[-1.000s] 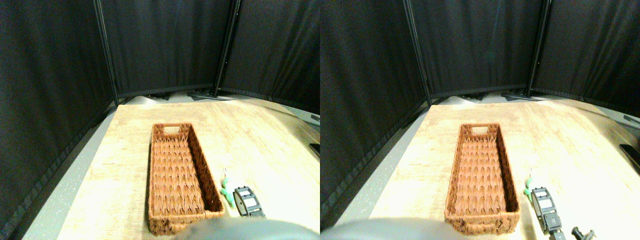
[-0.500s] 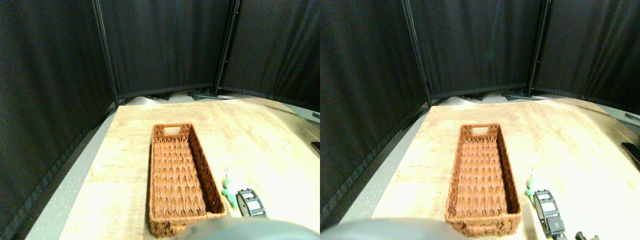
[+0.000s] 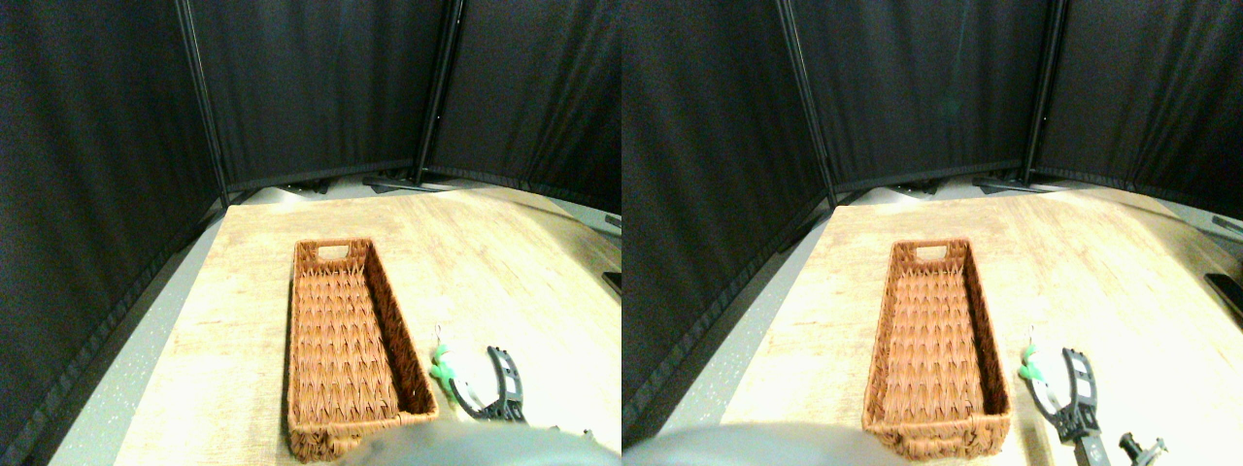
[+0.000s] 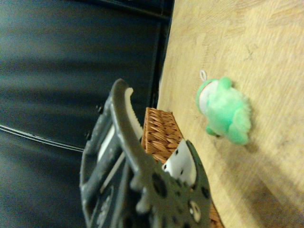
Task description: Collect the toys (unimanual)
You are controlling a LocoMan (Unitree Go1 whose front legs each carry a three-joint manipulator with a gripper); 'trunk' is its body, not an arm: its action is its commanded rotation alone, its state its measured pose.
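The fingers (image 3: 505, 364) of the right gripper (image 3: 483, 386), shut a second ago, now spread wide and hold nothing beside the green toy (image 3: 443, 369), which lies on the table (image 3: 505, 262) near its front edge, just outside the basket (image 3: 335, 442), seemingly ready for grasping.

Count on the wooden tabletop (image 3: 505, 262): one green plush toy (image 3: 445, 371) — the only toy in view, with one thin string loop at its head. One long brown wicker basket (image 3: 342, 342), nothing lying inside it. One gripper (image 3: 490, 383) in view — the right one. Dark curtain panels (image 3: 320, 87) behind number at least three.
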